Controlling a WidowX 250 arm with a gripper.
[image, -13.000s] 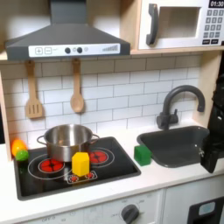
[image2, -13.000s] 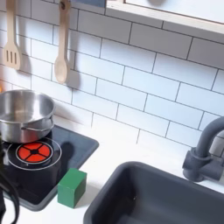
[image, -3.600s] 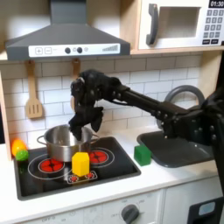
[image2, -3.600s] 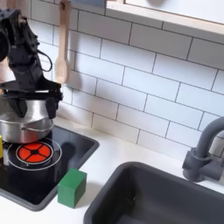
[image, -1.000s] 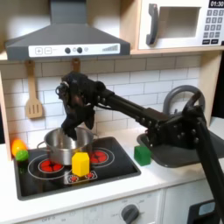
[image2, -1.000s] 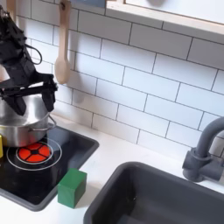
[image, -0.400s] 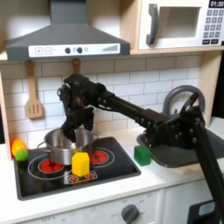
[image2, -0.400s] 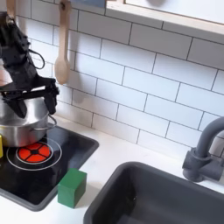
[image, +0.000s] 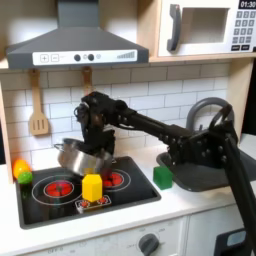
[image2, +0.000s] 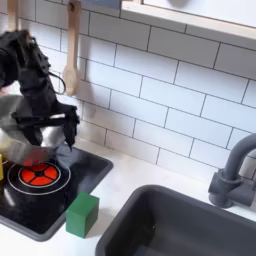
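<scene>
Shiny steel pot (image: 78, 158) with the black tool open at its rim, tilted on the black stovetop (image: 130, 190). Lift not yet done.

Toy kitchen, stove (image: 60, 205), sink (image: 205, 165), microwave (image: 205, 27)

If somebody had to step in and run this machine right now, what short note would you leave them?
Claw: open at the rim of the silver pot.
Pot: tilted on the black stovetop, over the back-left burner in the first exterior view.
Nearby: yellow block at the stove's front, green block between stove and sink.
Done: pot tilted.
Left: pot not yet lifted; the claw is open at its rim.
</scene>
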